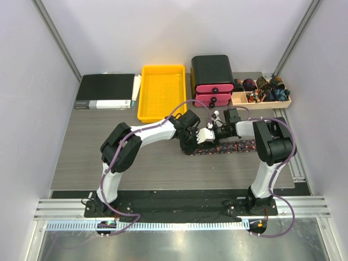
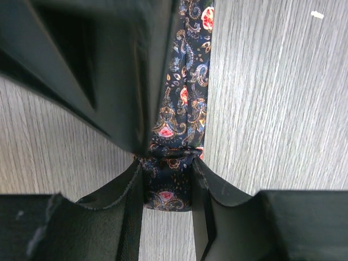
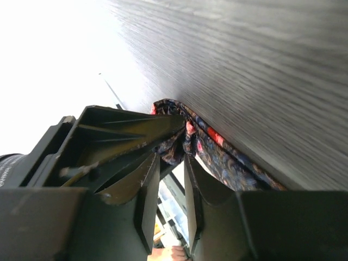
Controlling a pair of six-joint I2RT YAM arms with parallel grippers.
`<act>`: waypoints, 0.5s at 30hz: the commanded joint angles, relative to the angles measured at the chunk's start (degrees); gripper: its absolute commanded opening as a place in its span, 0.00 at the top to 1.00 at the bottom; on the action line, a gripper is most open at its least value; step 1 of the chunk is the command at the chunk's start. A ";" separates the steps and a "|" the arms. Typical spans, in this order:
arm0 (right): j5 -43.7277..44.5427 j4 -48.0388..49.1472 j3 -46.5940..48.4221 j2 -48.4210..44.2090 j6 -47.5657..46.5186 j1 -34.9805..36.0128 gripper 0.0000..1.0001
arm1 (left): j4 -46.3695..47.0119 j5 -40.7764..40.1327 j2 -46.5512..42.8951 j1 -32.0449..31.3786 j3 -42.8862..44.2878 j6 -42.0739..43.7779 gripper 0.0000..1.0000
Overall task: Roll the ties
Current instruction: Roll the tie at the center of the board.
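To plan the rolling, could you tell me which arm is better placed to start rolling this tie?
Left, probably: the left gripper is shut on the tie at its end, the length stretching away. Whether the right gripper grips the bunched fabric is unclear.

Left arm (image 1: pixel 147 130): reaches forward and to the right from its base, elbow raised, wrist bent downward.
Right arm (image 1: pixel 270 142): rises from its base, folds at the elbow and reaches leftward, forearm low.
Left gripper (image 2: pixel 166 168): points down, its 2 fingers closed on the folded end of the tie (image 2: pixel 182 109), fabric pinched between them.
Right gripper (image 3: pixel 173 157): 2 fingers nearly parallel with a narrow gap; tie fabric bunches at the tips, but a firm clamp cannot be confirmed.
Spacing: the 2 grippers sit just beside each other, tips nearly meeting.
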 commanded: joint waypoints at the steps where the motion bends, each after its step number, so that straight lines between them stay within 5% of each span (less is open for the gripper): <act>1: -1.69 13.48 -3.96 -2.15 10.07 2.47 0.68 | -10.83 -4.71 4.54 -0.11 -1.70 1.77 0.77; 15: -2.29 27.97 -8.27 -0.39 18.34 6.26 0.63 | -11.27 -4.10 5.69 -0.02 -0.64 2.30 0.76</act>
